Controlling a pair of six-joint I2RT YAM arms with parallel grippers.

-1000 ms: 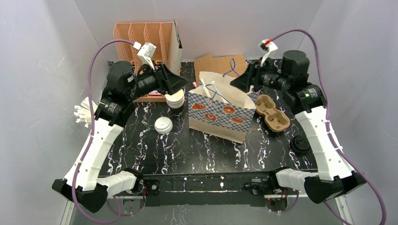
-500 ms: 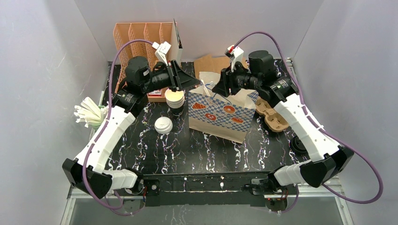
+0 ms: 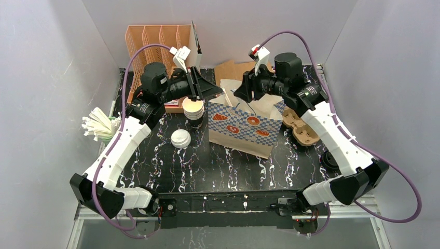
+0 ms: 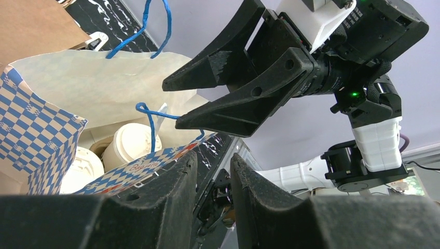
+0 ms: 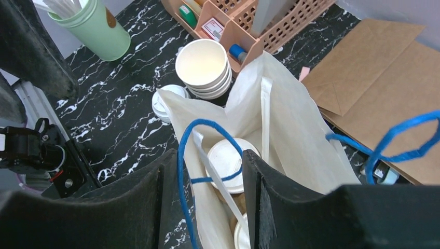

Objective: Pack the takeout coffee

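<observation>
Loose lid [image 3: 180, 138] on tabletop nearest me. Lidded cups [image 5: 228, 162] sit inside paper bag [image 3: 244, 128]. R tool [image 5: 210, 155] wide, straddling blue handle [image 5: 180, 171]; L tool [image 4: 211, 158] narrow, empty, at bag rim. Bag soft, cups prob tippy: I'd lift by handles, no side squeeze

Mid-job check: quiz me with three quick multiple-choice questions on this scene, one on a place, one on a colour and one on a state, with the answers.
1. Where are the lidded cups relative to the checked bag?
A. behind it
B. inside it
C. on its left

2. What colour are the bag's handles?
A. red
B. white
C. blue

3. The stacked cups beside the bag are:
A. open, with no lid
B. lidded
C. tipped over

Answers:
1 B: the right wrist view looks down on their white lids within the bag's walls.
2 C: both wrist views show blue cord loops.
3 A: the top cup's bare inside shows.
</observation>
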